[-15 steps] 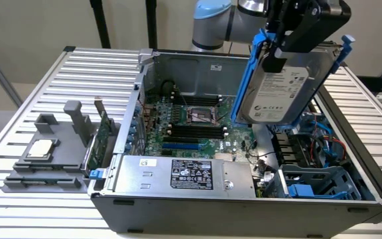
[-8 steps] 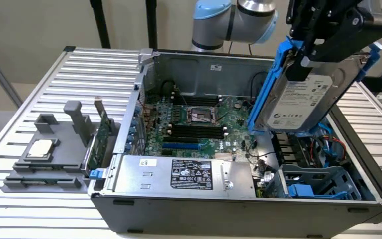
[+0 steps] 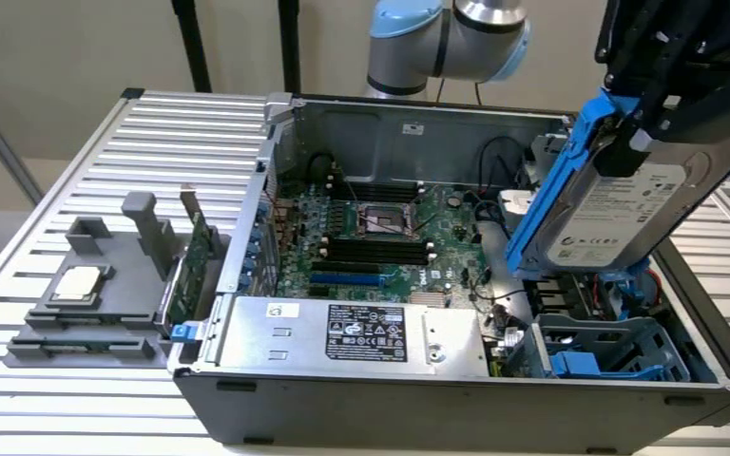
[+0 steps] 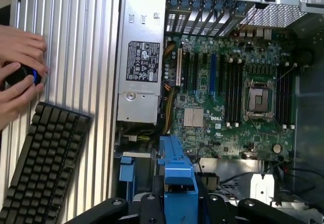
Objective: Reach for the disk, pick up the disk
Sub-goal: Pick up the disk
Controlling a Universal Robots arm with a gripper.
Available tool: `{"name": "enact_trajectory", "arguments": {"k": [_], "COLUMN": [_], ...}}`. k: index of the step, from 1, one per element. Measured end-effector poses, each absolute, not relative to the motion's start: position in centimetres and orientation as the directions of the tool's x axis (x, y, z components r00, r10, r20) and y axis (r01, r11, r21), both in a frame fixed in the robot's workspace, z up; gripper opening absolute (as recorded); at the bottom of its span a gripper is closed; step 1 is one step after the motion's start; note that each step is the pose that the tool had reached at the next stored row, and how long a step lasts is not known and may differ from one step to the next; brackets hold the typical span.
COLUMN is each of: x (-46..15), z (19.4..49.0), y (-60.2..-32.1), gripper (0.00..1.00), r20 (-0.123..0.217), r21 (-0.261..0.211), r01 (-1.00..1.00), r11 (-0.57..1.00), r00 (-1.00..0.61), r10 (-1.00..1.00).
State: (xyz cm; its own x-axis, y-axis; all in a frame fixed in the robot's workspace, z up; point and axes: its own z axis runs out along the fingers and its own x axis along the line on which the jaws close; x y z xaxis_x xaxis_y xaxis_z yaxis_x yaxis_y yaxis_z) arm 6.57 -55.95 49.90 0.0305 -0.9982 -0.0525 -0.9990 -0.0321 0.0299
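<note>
The black robot gripper is clamped on the flat silver-grey disk with blue plastic rails. It holds the disk tilted up in the air, above the blue drive bays of the open grey computer case. In the wrist view, a person's hands rest near a black keyboard.

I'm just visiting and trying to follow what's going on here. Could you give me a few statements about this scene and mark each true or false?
1. The disk is lifted above the open computer case. True.
2. The gripper is empty. False: it holds the disk.
3. The small silver chip sits inside the case. False: it rests on a grey holder outside it.
4. A keyboard lies beside the case. True.
5. A person's hands are nearby. True.
</note>
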Motion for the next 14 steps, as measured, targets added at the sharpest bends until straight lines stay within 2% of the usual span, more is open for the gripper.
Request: {"name": "enact_trajectory", "arguments": {"k": [14], "x": [10.3], "z": [49.9], "y": [-59.1], "gripper": [0.33], "r20": [-0.053], "r21": [0.030], "r01": [-0.999], "r11": [-0.032], "r00": [0.031], "r10": [-0.998]}}
